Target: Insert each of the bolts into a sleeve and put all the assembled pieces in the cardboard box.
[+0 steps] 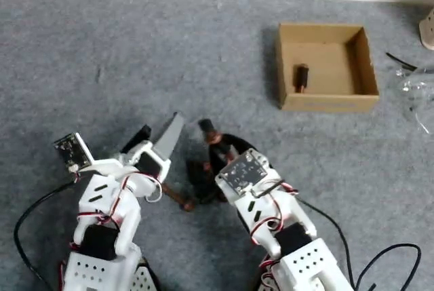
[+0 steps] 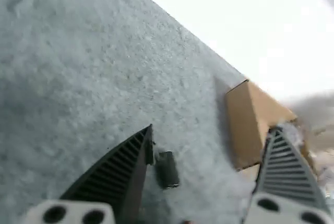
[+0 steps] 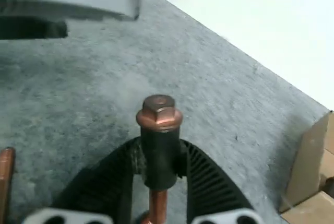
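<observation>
We find the right gripper (image 3: 159, 148) with its jaws clamped across a black sleeve (image 3: 159, 164). A copper bolt (image 3: 159, 112) runs through the sleeve, its hex head standing proud above. The pair sits between the two arms and appears lifted off the grey worktop (image 1: 102, 53). The left gripper (image 1: 161, 125) is just beside it, jaws apart and holding nothing. A loose bolt (image 1: 178, 198) lies on the worktop between the arms. One assembled piece (image 1: 300, 77) already rests inside the cardboard box (image 1: 329, 103), which stands well apart, ahead of the right arm.

We judge the held piece small, stiff and light (metal, so hardly fragile), but smooth. The bolt could slip from the sleeve if tipped head-down. Gripping across the sleeve, as now, seems the sound hold.

Open carpet lies between the right gripper and the box, so the path looks easy. The box walls are the edge to clear, and clutter (image 1: 410, 84) sits just beyond its far side.
</observation>
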Robot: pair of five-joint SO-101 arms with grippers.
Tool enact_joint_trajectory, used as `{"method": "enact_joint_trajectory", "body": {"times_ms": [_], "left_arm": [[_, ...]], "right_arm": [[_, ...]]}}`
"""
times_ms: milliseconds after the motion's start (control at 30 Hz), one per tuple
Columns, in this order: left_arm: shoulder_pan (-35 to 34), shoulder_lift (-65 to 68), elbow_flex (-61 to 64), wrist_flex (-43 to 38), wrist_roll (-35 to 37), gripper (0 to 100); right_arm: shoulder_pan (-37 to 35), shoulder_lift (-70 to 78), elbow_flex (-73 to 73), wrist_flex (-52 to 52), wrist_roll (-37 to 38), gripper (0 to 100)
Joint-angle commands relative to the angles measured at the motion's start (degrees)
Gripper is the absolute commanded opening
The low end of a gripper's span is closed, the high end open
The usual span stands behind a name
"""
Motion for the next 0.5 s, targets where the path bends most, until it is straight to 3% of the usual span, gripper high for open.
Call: {"method": "enact_joint_trajectory", "body": {"times_ms": [0, 200, 333, 467], "left_arm": [[0.1, -0.7, -3.4, 0.4, -10.3, 31], [0.7, -0.7, -3.7, 3.1, -31.1, 13], [0.7, -0.7, -3.7, 3.1, -47.5, 4], [1.1, -0.7, -2.6, 3.3, -55.2, 1]], "right_arm": [[1.5, -0.8, 6.4, -2.7, 0.2, 0.4], [4.5, -0.8, 6.4, -2.7, -0.1, 0.4], [8.8, -0.8, 6.4, -2.7, -4.8, 0.4], [12.7, -0.8, 6.4, -2.5, -7.1, 0.4]]}}
